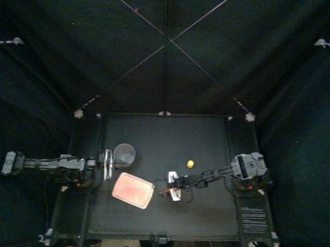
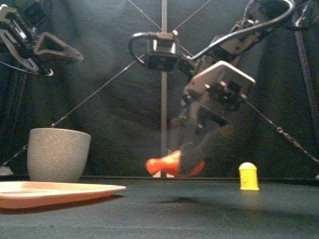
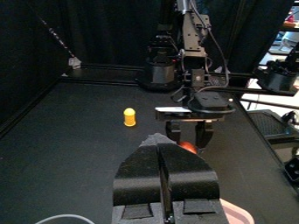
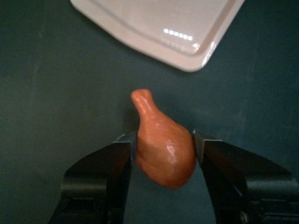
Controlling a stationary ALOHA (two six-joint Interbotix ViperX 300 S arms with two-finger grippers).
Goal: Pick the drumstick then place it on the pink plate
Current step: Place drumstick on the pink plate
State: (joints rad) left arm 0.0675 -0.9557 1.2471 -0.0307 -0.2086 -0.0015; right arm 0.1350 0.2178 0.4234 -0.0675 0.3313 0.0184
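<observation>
Clamping the orange-red toy drumstick [image 4: 162,156] by its thick end, the right gripper [image 4: 163,140] is holding it near the flat pink tray [image 4: 163,26] for placing; the left gripper [image 3: 163,149] is idling, jaws together.

You worked in a dim booth; light glared white on the pink plate [image 4: 152,22] (right wrist view), the bench [image 1: 194,207] near black.
</observation>
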